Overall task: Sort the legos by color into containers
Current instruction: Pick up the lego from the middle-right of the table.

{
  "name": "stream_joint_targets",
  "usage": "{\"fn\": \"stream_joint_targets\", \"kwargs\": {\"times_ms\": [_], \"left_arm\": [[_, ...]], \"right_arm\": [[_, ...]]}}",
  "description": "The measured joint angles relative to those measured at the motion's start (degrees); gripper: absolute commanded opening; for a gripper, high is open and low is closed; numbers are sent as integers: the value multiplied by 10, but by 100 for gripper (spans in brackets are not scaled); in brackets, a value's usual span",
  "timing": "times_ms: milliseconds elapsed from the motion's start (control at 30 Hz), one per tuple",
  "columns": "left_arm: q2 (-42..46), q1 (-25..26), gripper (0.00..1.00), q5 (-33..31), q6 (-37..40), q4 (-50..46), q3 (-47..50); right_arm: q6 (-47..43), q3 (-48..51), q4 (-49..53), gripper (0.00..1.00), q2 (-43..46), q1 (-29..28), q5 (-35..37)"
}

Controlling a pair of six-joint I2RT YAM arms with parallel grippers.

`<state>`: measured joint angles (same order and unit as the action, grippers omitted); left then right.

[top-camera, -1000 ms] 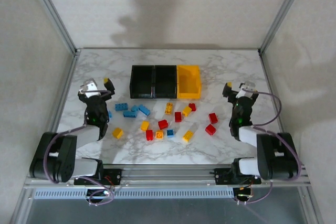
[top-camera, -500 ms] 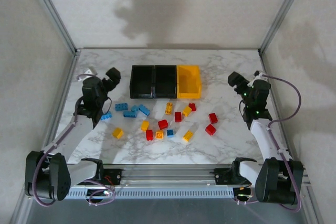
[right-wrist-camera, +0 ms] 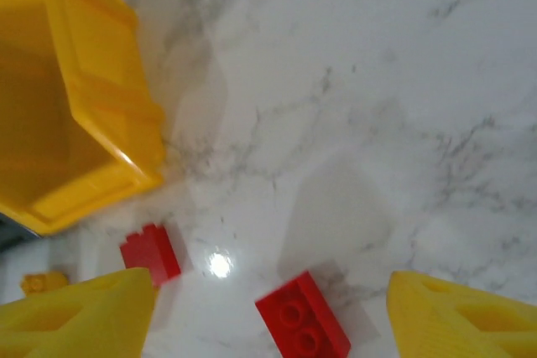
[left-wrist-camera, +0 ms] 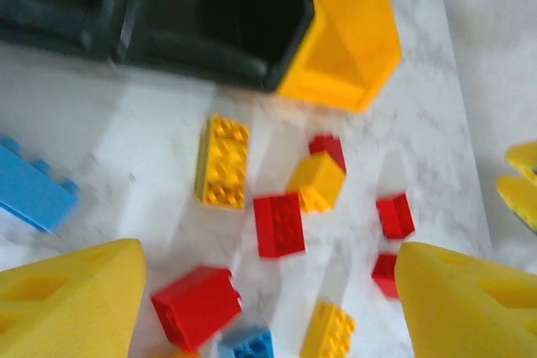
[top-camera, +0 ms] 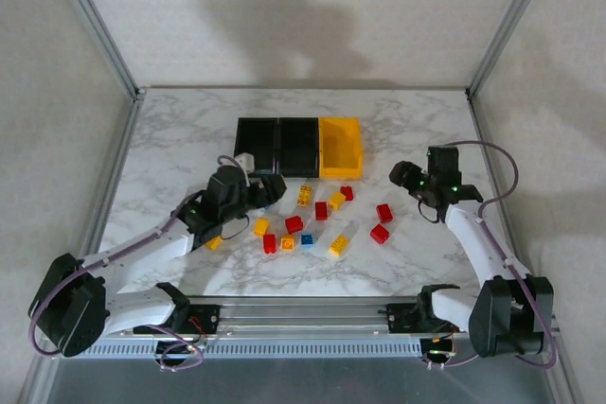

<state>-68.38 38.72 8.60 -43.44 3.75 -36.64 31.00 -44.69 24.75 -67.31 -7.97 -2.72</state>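
The legos lie scattered in front of the containers: red ones, yellow ones and blue ones. Two black bins and a yellow bin stand joined in a row. My left gripper hovers open over the bricks' left part. In the left wrist view its fingers flank a red brick without touching it. My right gripper hangs open right of the yellow bin, above a red brick.
The marble table is fenced by a metal frame on the left, right and back. A long blue brick lies left of my left gripper. The left arm covers some bricks in the top view.
Both arms have swung inward from the table's sides. The left gripper now sits over the bricks' left end, the right one near the yellow bin. No brick has moved.
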Motion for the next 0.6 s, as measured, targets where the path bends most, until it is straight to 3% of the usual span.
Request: {"fn": "stream_joint_targets", "kwargs": {"times_ms": [133, 300, 600], "left_arm": [[-15, 50, 77, -18, -8, -13, 0], [-23, 61, 78, -30, -14, -24, -9], [-61, 70, 78, -37, -19, -24, -25]], "right_arm": [[-3, -1, 19, 69, -37, -36, 22], [-8, -1, 20, 59, -86, -56, 33], [-28, -2, 21, 67, -158, -84, 47]]}}
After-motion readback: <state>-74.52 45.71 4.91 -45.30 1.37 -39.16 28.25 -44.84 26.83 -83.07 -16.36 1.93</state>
